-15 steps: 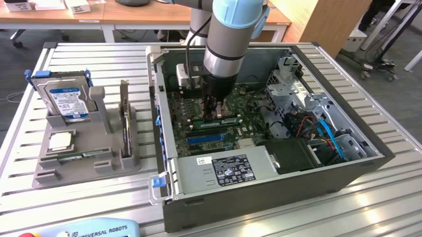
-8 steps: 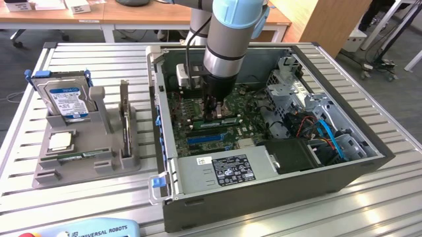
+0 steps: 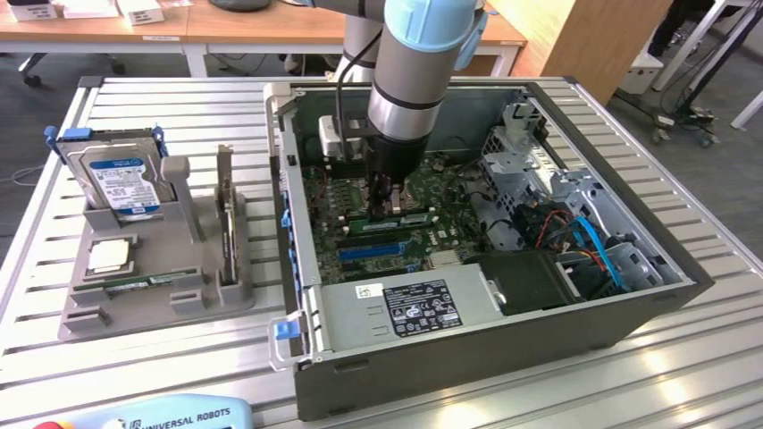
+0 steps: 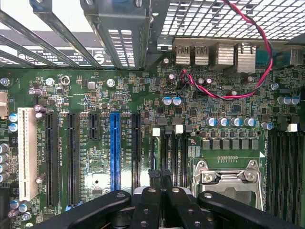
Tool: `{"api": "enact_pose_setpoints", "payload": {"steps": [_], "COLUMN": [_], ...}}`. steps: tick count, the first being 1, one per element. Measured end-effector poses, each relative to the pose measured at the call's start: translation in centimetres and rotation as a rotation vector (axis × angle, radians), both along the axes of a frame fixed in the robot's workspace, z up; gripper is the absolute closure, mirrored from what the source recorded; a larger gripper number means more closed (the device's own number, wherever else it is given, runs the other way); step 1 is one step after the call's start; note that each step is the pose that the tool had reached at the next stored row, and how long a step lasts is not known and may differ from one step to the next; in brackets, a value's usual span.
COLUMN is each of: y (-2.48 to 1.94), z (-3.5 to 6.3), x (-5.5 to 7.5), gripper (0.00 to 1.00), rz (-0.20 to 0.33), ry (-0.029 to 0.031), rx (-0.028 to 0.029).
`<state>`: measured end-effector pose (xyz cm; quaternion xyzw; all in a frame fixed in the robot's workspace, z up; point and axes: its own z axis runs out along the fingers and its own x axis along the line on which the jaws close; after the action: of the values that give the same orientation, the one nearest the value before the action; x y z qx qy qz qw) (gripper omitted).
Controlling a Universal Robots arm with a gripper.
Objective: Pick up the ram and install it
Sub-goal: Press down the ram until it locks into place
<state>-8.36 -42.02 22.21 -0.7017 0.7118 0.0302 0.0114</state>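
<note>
The gripper (image 3: 388, 207), fingers closed together, is inside the computer case (image 3: 667, 295) above the motherboard (image 4: 95, 95). The ram (image 3: 146, 284) lies lower left on the gray holder (image 3: 84, 317).

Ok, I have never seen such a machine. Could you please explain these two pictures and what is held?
The grey-and-blue tube is a robot arm; the black gripper at its end is its hand. The exterior view comes from a camera off the arm that sees the slatted metal table; the wrist view comes from a camera on the arm, looking down at the green motherboard. The arm reaches into an open grey computer case, over the board's black memory slots. On the exterior view's left, a grey plastic holder keeps a blue-labelled hard drive, a square silver processor chip and a narrow green ram stick. Whether the gripper holds anything, I cannot tell.
</note>
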Motion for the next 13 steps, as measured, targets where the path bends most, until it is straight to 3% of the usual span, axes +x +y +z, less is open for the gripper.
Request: {"api": "enact_pose_setpoints", "payload": {"steps": [13], "y": [0.0], "z": [-0.03], "x": [0.0], "gripper": [0.9], "rz": [0.0], "ry": [0.0], "rx": [0.0]}}
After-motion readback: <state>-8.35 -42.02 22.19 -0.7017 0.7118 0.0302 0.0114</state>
